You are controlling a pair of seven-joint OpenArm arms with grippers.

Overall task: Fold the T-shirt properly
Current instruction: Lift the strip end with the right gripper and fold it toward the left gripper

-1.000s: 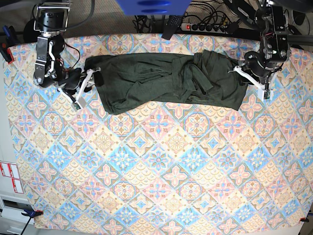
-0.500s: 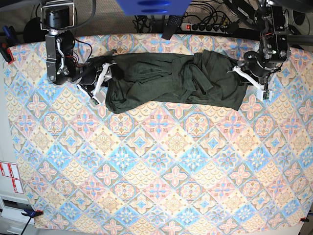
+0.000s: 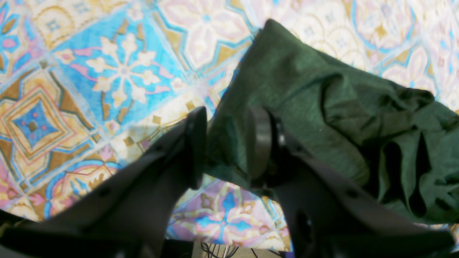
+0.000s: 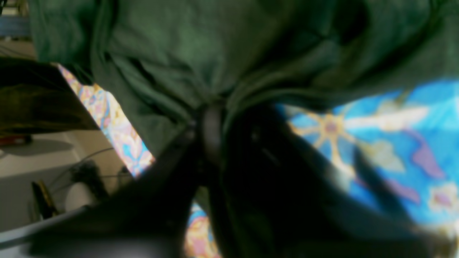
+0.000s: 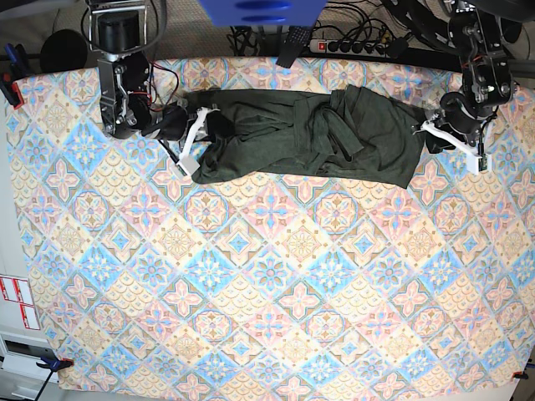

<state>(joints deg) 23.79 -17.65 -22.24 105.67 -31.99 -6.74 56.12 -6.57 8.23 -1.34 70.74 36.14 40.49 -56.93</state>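
Across the far half of the patterned tablecloth (image 5: 267, 284) lies the bunched dark green T-shirt (image 5: 301, 134). At its one end the right gripper (image 4: 211, 125) pinches gathered fabric; at the other, the left gripper (image 3: 224, 147) hovers by its edge.

Overhead base; close wrist views, shared T-shirt (image 5: 301, 138).

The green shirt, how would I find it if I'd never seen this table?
Look at the big table covered in a colourful patterned tile-print cloth. Along its far edge lies the dark olive-green long-sleeved knit shirt, bunched and wrinkled, with a robot hand pinching one end. It is the only plain, dark, soft thing on all that bright pattern.
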